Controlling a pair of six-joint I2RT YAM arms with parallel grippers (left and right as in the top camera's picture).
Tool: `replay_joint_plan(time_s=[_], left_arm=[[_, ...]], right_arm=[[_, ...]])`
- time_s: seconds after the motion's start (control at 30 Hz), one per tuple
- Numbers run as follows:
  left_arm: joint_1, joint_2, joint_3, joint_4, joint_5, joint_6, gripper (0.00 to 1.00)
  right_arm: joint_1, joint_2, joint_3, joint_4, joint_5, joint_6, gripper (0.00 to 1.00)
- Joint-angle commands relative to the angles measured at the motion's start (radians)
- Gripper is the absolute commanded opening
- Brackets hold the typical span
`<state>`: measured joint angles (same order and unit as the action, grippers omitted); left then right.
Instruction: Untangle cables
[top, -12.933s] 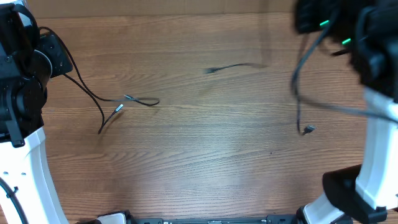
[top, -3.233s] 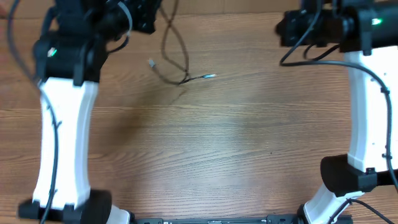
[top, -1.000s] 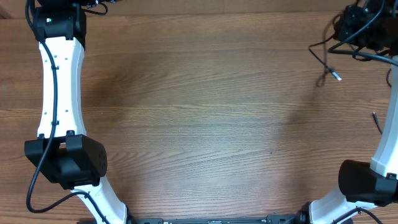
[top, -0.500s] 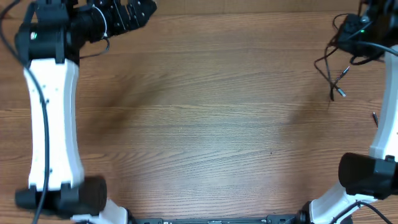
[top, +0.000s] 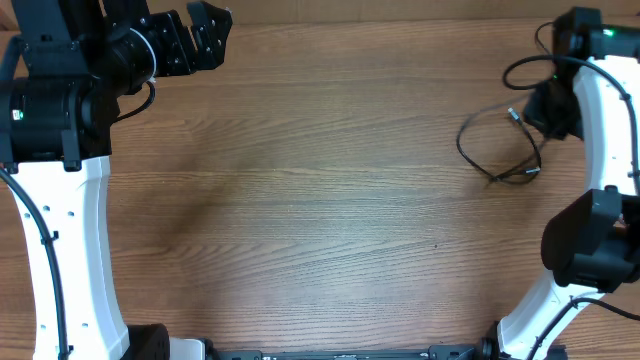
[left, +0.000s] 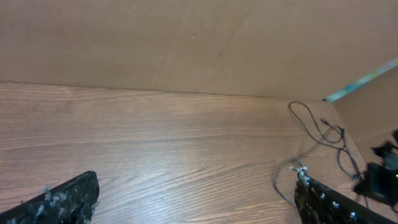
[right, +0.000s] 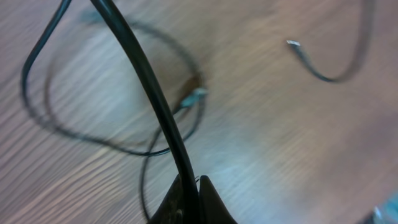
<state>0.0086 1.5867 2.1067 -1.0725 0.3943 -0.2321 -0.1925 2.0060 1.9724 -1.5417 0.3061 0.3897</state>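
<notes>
A thin black cable (top: 466, 150) makes a loop on the wood at the right, with a silvery plug tip (top: 515, 113) near my right gripper (top: 540, 112). In the right wrist view that gripper (right: 198, 180) is shut on a black cable strand (right: 143, 81) that runs up and to the left. The cable's loop (right: 81, 134) and a plug tip (right: 196, 94) lie on the table below. A second cable end (right: 314, 65) lies apart at the upper right. My left gripper (top: 205, 35) is open and empty at the far left; its view shows distant cables (left: 309, 124).
The wooden table (top: 320, 200) spans the view. A brown cardboard wall (left: 186, 43) stands along its back edge. The right arm's white link (top: 600, 130) stands just right of the cable loop. Thicker black wires hang from both arms.
The right gripper has come down and back with the cable, and the loop now lies spread on the table. The left arm has swung round, so its open fingers point right.
</notes>
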Motion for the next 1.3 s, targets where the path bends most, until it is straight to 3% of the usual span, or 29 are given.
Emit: replay_joint_plan(time_s=[0.0,0.23,0.43,0.63,0.73,0.9,1.07,1.27], left_arm=[[0.004,0.002,0.004,-0.004,-0.017,0.02,1.0],[0.004,0.002,0.004,-0.023,-0.016,0.039,1.0],[0.003,0.002,0.004,-0.028,-0.016,0.046,1.0],[0.002,0.002,0.004,-0.035,0.002,0.045,1.0],[-0.009,0.002,0.004,-0.04,0.015,0.046,1.0],[-0.038,0.002,0.004,-0.041,0.017,0.046,1.0],[-0.054,0.002,0.004,-0.039,0.017,0.046,1.0],[-0.063,0.001,0.004,-0.064,0.019,0.046,1.0]], right_arm=[[-0.036,-0.02,0.005,-0.001,0.095,0.085,0.04],[-0.05,-0.072,0.15,-0.017,0.072,-0.005,0.04],[-0.052,-0.103,0.482,-0.103,0.078,-0.001,0.04],[-0.053,-0.107,0.724,-0.05,0.293,0.012,0.04],[-0.053,-0.108,0.74,-0.001,0.415,0.062,0.04],[-0.053,-0.086,0.712,0.003,0.323,0.06,0.04],[-0.051,-0.045,0.684,-0.031,0.351,0.098,0.04],[-0.14,-0.04,0.687,0.074,0.346,0.035,0.04]])
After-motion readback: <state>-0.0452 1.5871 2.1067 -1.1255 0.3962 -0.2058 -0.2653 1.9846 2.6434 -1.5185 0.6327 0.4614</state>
